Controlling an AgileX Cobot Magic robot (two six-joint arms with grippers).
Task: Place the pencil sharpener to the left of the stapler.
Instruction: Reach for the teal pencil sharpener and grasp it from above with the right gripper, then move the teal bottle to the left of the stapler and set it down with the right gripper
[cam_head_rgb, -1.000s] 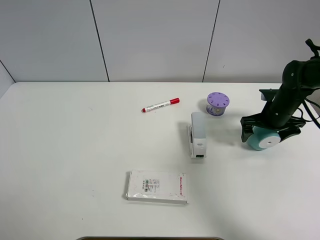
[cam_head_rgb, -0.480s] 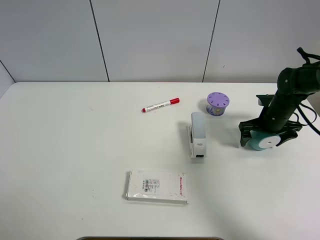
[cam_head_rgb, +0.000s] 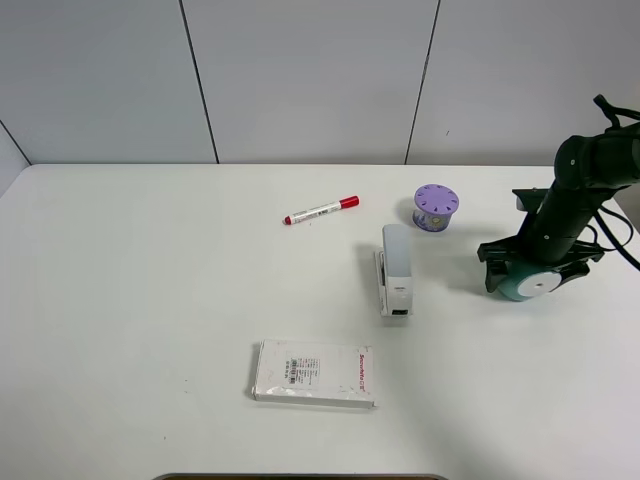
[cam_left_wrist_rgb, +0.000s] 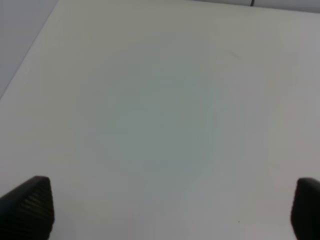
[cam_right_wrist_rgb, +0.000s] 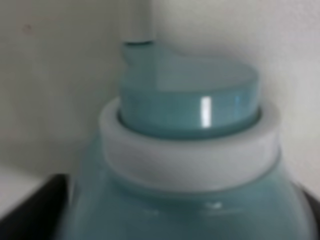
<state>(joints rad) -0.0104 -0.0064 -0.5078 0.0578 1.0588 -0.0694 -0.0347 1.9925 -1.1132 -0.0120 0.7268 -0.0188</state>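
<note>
Exterior high view, pencil sharpener (cam_head_rgb: 528, 286) located on table (cam_head_rgb: 150, 300) right of stapler (cam_head_rgb: 396, 268), well apart, apparently pinched between right gripper (cam_head_rgb: 535, 270) jaws, left gripper (cam_left_wrist_rgb: 167, 210) jaws held spread.

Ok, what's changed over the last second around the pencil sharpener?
The right arm's upper links swung left, and the right gripper settled around the pencil sharpener, fingers drawn slightly closer to it; a firm grip isn't clear. The sharpener itself barely shifted. The stapler, marker, purple cylinder and box stayed put.
</note>
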